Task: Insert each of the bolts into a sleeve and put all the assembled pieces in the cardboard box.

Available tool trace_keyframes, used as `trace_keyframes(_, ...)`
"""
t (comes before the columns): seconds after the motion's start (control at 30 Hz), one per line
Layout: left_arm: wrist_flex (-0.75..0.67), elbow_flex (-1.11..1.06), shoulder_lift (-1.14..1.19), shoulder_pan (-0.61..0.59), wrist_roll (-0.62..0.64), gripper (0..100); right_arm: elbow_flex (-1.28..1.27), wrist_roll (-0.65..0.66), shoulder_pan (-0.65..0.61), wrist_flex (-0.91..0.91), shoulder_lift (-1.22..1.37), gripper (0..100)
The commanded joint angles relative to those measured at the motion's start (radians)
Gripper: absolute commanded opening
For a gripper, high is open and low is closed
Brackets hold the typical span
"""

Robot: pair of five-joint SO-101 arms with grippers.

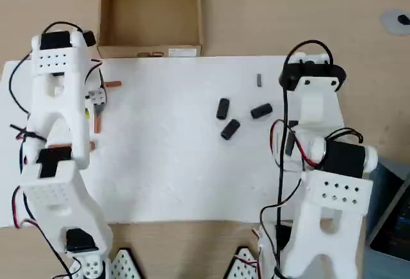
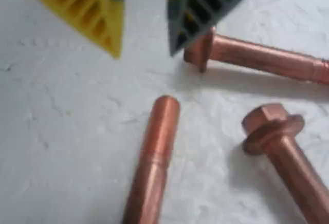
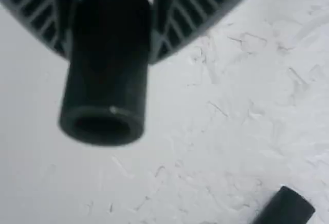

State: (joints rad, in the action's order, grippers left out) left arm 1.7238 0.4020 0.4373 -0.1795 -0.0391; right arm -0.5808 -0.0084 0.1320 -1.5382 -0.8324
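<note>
White foam sheet (image 1: 166, 164) on a wooden table (image 1: 256, 23), cardboard box (image 1: 128, 50) at 12 o'clock. Left gripper (image 2: 145, 44) spread apart over copper bolts (image 2: 154, 152), 9 o'clock edge. Right gripper (image 3: 110, 54) clenched on a black sleeve (image 3: 105, 95); loose sleeves (image 1: 230, 129) at 2 o'clock.

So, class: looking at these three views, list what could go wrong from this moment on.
1. The open left gripper hangs over three copper flanged bolts lying close together; closing may catch one by its head or knock a neighbour.
2. The right gripper clamps the black cylindrical sleeve near one end only; a bolt pushed in might tilt it or slip it loose.
</note>
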Motion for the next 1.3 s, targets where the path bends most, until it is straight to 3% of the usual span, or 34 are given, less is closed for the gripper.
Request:
trace_keyframes(0.0,0.011,0.109,0.05,-0.006,0.002,9,-0.001,0.005,0.015,0.02,-0.024,0.9)
trace_keyframes(0.73,0.011,0.631,0.538,-0.032,-0.017,9,-0.001,0.011,0.015,0.02,-0.024,0.9)
trace_keyframes(0.97,0.011,0.64,0.616,-0.032,-0.017,9,-0.001,0.011,0.013,0.02,-0.024,0.9)
trace_keyframes(1.27,0.029,0.6,0.624,-0.026,-0.058,0,-0.001,0.009,0.01,0.02,-0.024,0.9)
